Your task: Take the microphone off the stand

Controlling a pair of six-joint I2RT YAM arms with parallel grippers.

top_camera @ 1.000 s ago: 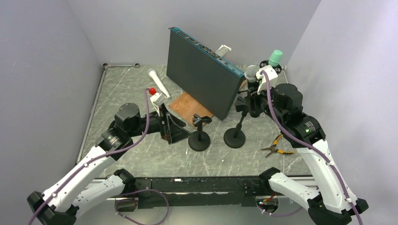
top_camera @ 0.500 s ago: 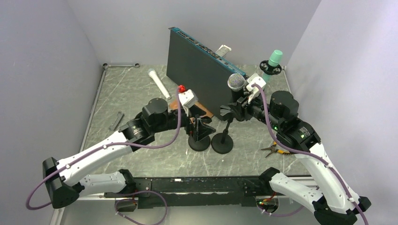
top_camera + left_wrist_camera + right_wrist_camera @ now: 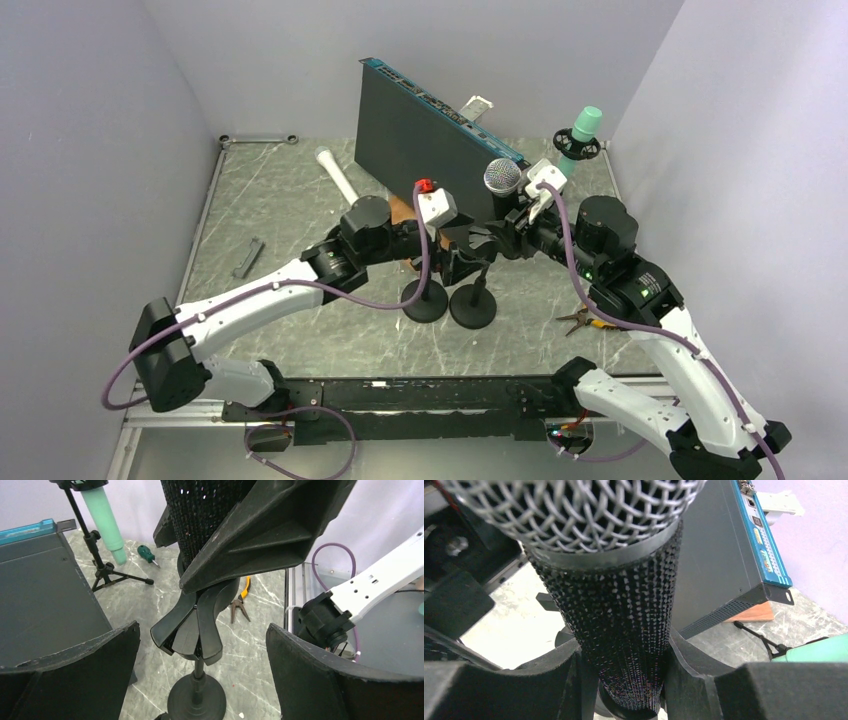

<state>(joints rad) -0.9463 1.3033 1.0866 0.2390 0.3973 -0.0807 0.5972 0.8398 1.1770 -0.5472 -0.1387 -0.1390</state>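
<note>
Right pincer point(image 3: 508, 212) is clenched on the mic point(image 3: 502, 178), pads on the dark knurled body just under the mesh head. Mic stands near upright, head up, tail down at the clip point(image 3: 192, 630) of the stand point(image 3: 472, 303); can't tell if the tail's clear of the clip yet. In the top view its long axis runs approx 6 to 12 o'clock. Left pincer point(image 3: 460, 250) is released, jaws wide, one each side of the clip w/ gaps both sides, touching nothing; mic sits approx 1 o'clock from it. My guess: right arm has the lift, straight up along that axis, while left pins the clip. Writing: nothing legible; blue-edged box point(image 3: 420, 160) at 12 o'clock has port markings too small to read
</note>
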